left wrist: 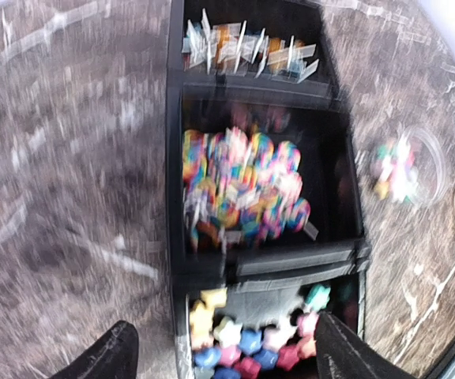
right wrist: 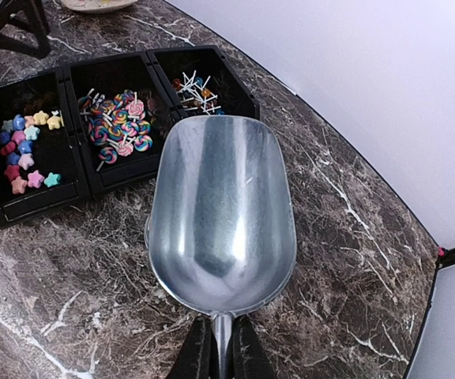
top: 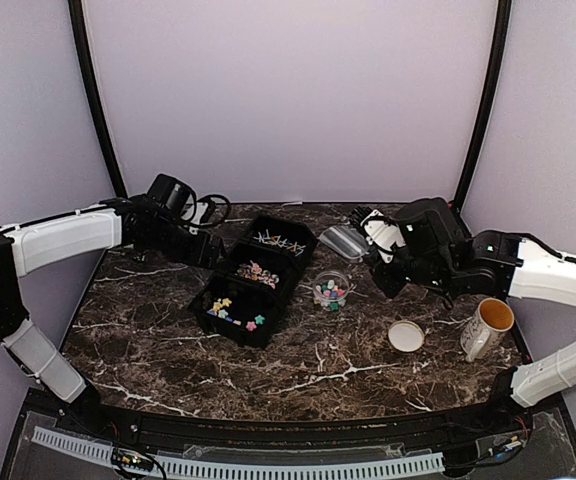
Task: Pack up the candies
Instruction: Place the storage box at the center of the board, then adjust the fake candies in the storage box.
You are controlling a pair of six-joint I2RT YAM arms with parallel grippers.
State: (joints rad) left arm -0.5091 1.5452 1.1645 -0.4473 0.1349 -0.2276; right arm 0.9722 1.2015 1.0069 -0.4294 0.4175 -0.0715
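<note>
A black three-part tray [top: 286, 290] holds the candies: star-shaped sweets [top: 233, 310] in the near part, swirled lollipops [top: 256, 272] in the middle, pale wrapped ones [top: 280, 240] at the far end. A small clear cup [top: 330, 291] right of the tray holds a few coloured candies. My left gripper [left wrist: 223, 359] hangs open over the stars [left wrist: 243, 339], fingers apart and empty; its view is blurred. My right gripper [right wrist: 222, 347] is shut on the handle of an empty metal scoop [right wrist: 221, 213], held above the table right of the tray [right wrist: 85, 189].
A round tan lid [top: 406, 336] lies on the marble table right of the cup. A white mug [top: 488, 325] with a tan inside stands near the right arm. In the top view the scoop [top: 346, 240] points toward the tray's far end.
</note>
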